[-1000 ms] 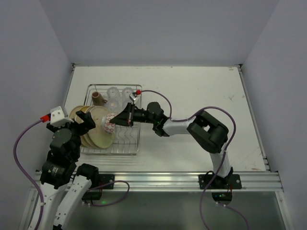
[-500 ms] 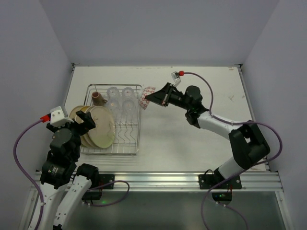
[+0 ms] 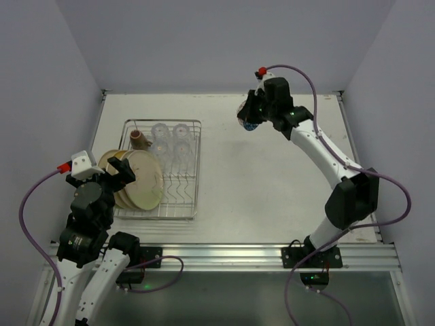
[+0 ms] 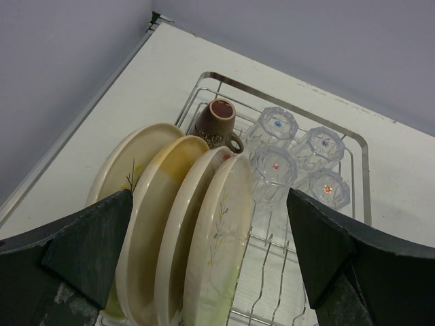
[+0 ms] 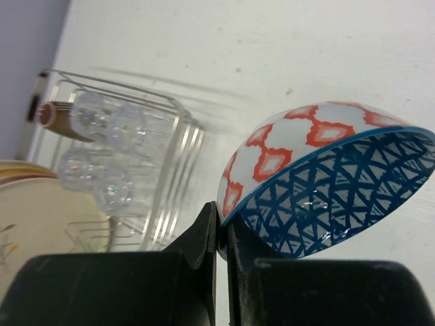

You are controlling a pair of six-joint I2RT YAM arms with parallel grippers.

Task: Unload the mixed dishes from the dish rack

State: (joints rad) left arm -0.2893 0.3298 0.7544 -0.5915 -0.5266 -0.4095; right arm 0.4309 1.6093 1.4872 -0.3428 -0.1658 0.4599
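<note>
The white counter (image 3: 272,197) is filling most of the top view, with the dish rack (image 3: 163,123) sitting at its left. By my reckoning the unloading is only just starting. Four cream plates (image 4: 204,224) are standing on edge in the rack's lower left, four clear glasses (image 4: 299,159) are crowding its upper middle, and the brown mug (image 4: 216,122) is beside them. The left end effector (image 4: 207,231) is hanging wide open over the plates. The right end effector (image 5: 221,227) is pinching the rim of the small bowl (image 5: 333,197), blue lattice inside and red pattern outside, at upper centre, well apart from the rack.
</note>
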